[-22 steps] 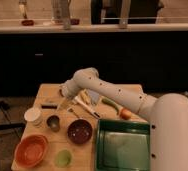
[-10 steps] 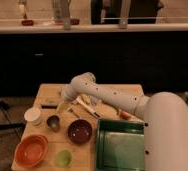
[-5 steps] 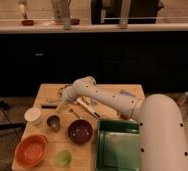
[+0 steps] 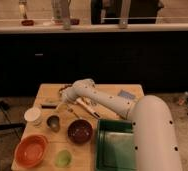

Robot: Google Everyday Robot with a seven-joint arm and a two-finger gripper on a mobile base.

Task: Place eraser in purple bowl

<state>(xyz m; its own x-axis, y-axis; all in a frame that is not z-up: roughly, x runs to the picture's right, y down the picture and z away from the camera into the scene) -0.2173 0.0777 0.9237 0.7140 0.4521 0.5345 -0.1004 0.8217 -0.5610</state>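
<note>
At the left side of the wooden table (image 4: 105, 91), the gripper (image 4: 62, 104) hangs low just beside the dark eraser (image 4: 49, 105), which lies flat on the tabletop; whether it grasps anything cannot be told. The purple bowl (image 4: 80, 131) sits nearer the front, apart from the eraser, between a small metal cup (image 4: 53, 122) and a green tray (image 4: 116, 150).
</note>
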